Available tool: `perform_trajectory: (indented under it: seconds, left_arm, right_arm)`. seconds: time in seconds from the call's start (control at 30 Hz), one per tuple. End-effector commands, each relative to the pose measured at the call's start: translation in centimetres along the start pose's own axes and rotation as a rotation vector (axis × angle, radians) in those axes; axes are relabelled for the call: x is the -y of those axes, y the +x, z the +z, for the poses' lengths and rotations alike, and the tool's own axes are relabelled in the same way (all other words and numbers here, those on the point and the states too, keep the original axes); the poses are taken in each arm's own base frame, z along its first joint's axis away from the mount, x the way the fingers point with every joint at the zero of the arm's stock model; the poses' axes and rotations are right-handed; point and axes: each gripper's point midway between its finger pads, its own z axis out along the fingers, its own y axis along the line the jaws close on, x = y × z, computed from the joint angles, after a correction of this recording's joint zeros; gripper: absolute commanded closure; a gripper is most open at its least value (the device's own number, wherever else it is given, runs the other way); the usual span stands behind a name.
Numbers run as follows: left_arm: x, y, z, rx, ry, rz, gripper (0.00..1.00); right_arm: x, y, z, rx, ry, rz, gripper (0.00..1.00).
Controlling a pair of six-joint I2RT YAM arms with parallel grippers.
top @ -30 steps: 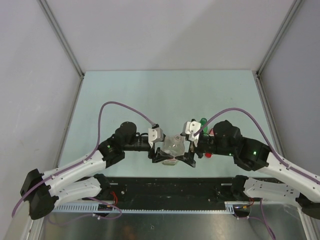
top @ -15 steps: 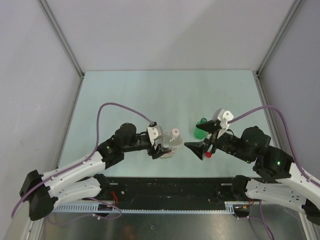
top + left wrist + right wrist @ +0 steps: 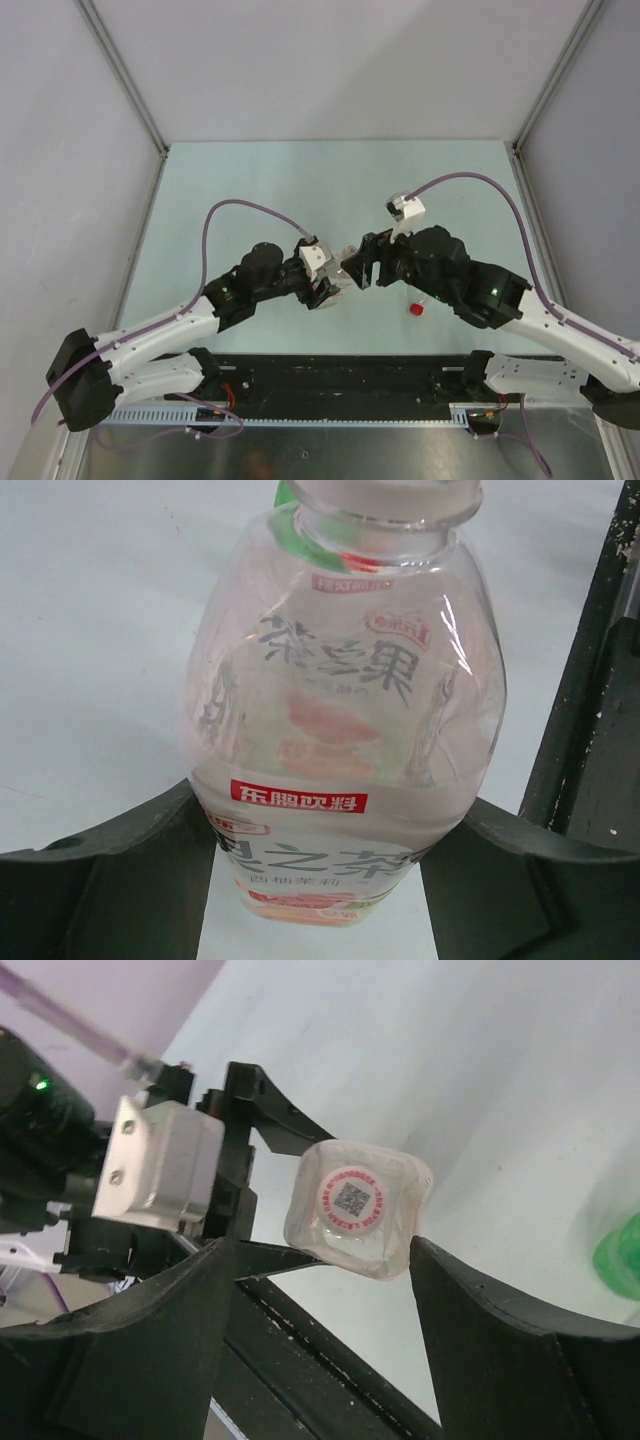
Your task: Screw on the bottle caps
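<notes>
My left gripper (image 3: 328,290) is shut on the wider clear bottle (image 3: 340,730) with the white-red label and holds it upright between its fingers (image 3: 120,870). A white cap (image 3: 350,1198) with a red ring and a printed code sits on the bottle's neck. My right gripper (image 3: 320,1260) is open, its fingers standing wide on either side of the bottle top (image 3: 343,274) without touching it. A red cap (image 3: 415,308) lies on the table below the right arm. The green bottle (image 3: 622,1252) shows only at the right wrist view's edge. The slim bottle shows partly below the right arm, and the green cap is out of view.
A black rail (image 3: 340,375) runs along the table's near edge, in front of the held bottle (image 3: 330,1350). Grey walls and metal posts (image 3: 125,85) bound the pale green table (image 3: 300,190). The right arm (image 3: 470,285) covers the green bottle from above.
My right gripper pulled away to the right, then swung back left and now hangs open over the bottle's cap. My left gripper shifted slightly with the bottle. The green bottle is now hidden from above.
</notes>
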Motion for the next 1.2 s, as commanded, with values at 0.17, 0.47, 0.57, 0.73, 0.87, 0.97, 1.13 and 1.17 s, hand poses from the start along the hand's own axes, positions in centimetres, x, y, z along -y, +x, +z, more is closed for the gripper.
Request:
perform_trajectory:
  seconds: [0.17,0.47,0.57,0.73,0.87,0.97,1.13,1.17]
  left_arm:
    - [-1.1,-2.7,0.2,0.059,-0.036,0.031,1.0]
    - [-1.0,-2.7,0.3,0.057,-0.029,0.03,1.0]
    - [-1.0,-2.8,0.3,0.059,-0.029,0.029,1.0]
    - [-1.1,-2.8,0.3,0.056,-0.039,0.022,1.0]
    - [-1.1,-2.8,0.3,0.055,-0.036,0.018,1.0]
    - [-1.0,-2.8,0.3,0.057,-0.033,0.019,1.0]
    - [-0.9,-2.7,0.3,0.055,-0.027,0.018,1.0]
    - [-0.9,-2.7,0.3,0.054,-0.027,0.019,1.0]
  right_arm:
    - [1.1,-2.4,1.6,0.042,0.095,0.135,0.3]
    - [1.2,-2.3,3.0,0.02,0.075,0.156,0.41]
    - [0.8,-2.1,3.3,0.004,0.053,0.159,0.46]
    - [0.4,-1.4,3.4,-0.03,0.03,0.159,0.49]
    - [0.5,-1.4,3.5,-0.031,0.035,0.147,0.55]
    - [0.6,-1.6,3.4,-0.022,0.041,0.141,0.54]
    - [0.4,-2.1,3.3,-0.005,0.035,0.139,0.47]
    - [0.4,-2.2,3.2,0.0,0.031,0.139,0.47]
